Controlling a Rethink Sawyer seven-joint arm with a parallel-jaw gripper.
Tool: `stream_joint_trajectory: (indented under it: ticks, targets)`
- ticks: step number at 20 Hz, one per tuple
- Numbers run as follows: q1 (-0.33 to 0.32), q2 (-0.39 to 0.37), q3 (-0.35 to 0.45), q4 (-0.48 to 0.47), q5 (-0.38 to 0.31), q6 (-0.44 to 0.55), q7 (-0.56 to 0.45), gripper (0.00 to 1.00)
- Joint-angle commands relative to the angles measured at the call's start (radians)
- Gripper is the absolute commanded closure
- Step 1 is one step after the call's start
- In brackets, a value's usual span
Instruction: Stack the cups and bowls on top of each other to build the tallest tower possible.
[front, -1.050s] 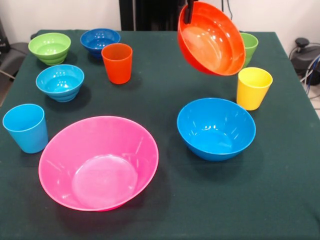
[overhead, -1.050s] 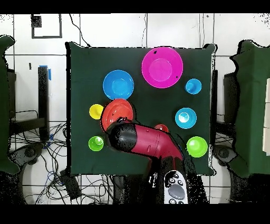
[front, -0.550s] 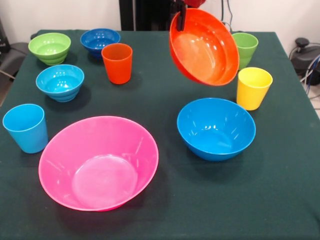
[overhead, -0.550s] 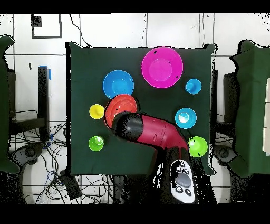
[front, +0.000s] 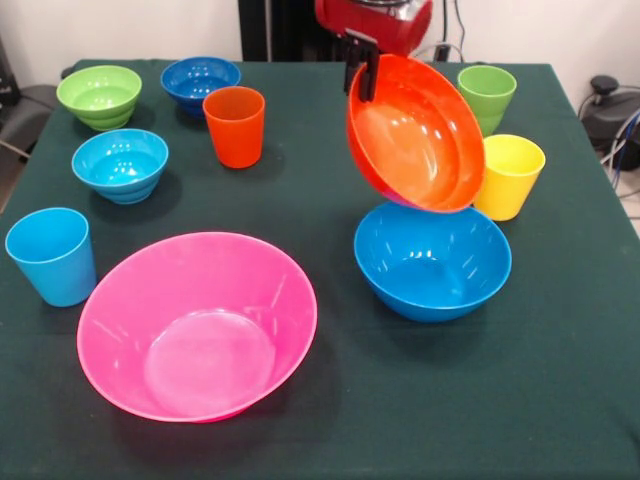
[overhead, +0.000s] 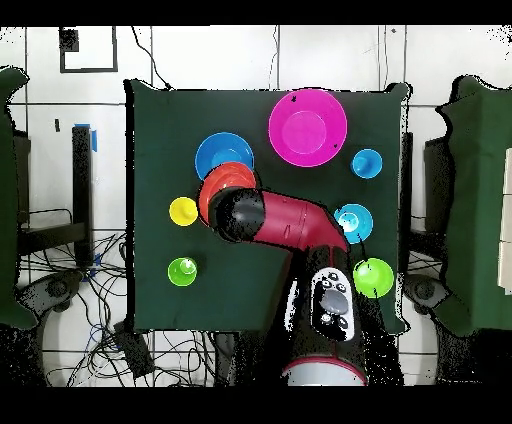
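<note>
My gripper (front: 362, 68) is shut on the far rim of the large orange bowl (front: 415, 135), which hangs steeply tilted with its opening toward the camera. The bowl's low edge sits right over the far rim of the large blue bowl (front: 432, 257); I cannot tell whether they touch. In the overhead view the orange bowl (overhead: 218, 187) overlaps the blue bowl (overhead: 223, 155), with the arm (overhead: 285, 225) covering part of it. The wide pink bowl (front: 197, 323) rests alone at the front left.
A yellow cup (front: 512, 175) and a green cup (front: 487, 93) stand close behind the held bowl. Further left are an orange cup (front: 234, 125), a light blue cup (front: 51, 255), and small bowls: light blue (front: 120, 165), green (front: 99, 95), dark blue (front: 200, 80).
The gripper has carried the orange bowl down and toward the front, from high above the table to just over the blue bowl's far rim. Everything else has stayed put.
</note>
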Motion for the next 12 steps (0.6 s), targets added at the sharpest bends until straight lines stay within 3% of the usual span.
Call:
stream_joint_trajectory:
  ticks: [1, 12]
  targets:
    - [0.058, 0.082, 0.007, -0.154, 0.003, 0.077, 0.148, 1.0]
    - [0.102, 0.1, -0.058, -0.179, 0.035, 0.058, 0.187, 1.0]
